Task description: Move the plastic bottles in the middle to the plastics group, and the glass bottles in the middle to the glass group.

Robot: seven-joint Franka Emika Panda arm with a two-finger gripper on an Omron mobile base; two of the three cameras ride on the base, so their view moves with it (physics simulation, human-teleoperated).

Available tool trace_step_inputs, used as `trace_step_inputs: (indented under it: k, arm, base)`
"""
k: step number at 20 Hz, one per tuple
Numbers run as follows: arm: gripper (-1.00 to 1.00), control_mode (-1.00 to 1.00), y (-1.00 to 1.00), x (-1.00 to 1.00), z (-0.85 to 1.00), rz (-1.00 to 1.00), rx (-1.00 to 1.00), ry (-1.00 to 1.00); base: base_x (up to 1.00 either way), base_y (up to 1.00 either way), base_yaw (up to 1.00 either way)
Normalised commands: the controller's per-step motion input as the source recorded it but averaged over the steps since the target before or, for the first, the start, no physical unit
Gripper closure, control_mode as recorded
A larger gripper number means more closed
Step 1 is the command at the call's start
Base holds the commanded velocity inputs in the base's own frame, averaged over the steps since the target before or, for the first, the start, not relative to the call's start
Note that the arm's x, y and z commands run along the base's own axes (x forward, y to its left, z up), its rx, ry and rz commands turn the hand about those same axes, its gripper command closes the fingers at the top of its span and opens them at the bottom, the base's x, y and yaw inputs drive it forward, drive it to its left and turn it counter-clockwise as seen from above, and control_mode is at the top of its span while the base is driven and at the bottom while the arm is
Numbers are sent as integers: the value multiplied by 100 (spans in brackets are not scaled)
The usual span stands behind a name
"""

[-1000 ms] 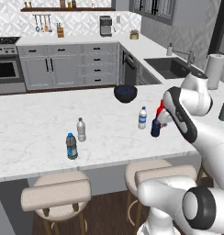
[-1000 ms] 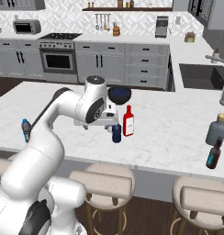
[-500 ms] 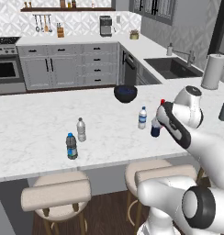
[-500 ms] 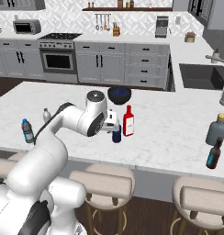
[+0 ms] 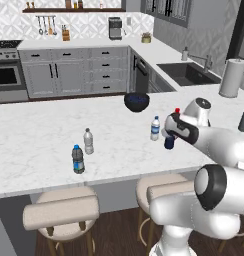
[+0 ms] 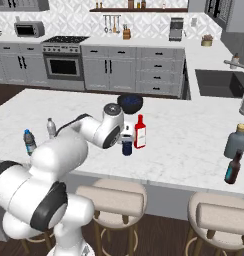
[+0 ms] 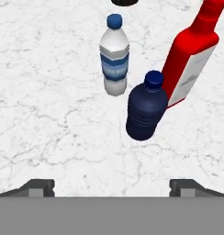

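Three bottles stand together in the middle of the island. The plastic bottle [image 7: 114, 55] [image 5: 155, 128] is small and clear with a blue label band. Beside it are a dark blue bottle [image 7: 146, 108] [image 5: 168, 143] [image 6: 126, 147] and a tall red bottle [image 7: 192, 59] [image 6: 139, 132]. My gripper [image 7: 111, 186] [image 5: 170, 130] [image 6: 125, 134] hovers open just above and in front of them, nearest the dark blue bottle, holding nothing. The plastics group is a clear grey-labelled bottle [image 5: 88, 141] [image 6: 51, 127] and a blue-capped dark one [image 5: 78, 159] [image 6: 29, 141] at the left. The glass group [image 6: 236, 141] stands at the right.
A black bowl [image 5: 137, 101] [image 6: 130, 103] sits behind the middle bottles. A paper towel roll [image 5: 231, 77] stands at the far right by the sink. A brown bottle [image 6: 233, 167] stands near the front edge. Stools [image 5: 61, 212] line the island's near side.
The hand has dropped slightly and edged closer to the middle bottles, the arm folding lower. No bottle has moved. The jaws stay open.
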Motion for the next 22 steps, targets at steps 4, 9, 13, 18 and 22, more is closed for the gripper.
trace_step_inputs:
  k: [4,9,13,18,22]
  arm:
    - [-100,-100,-17,53,-10,0,0,4]
    - [-100,-100,-17,33,-23,0,0,11]
    - [-100,-100,-9,28,-33,0,0,9]
    - [-100,-100,-8,33,-29,0,0,1]
    - [-100,-100,-6,22,-26,0,0,0]
  base:
    - [0,0,0]
    - [0,0,0]
    - [0,0,0]
    - [0,0,0]
    - [0,0,0]
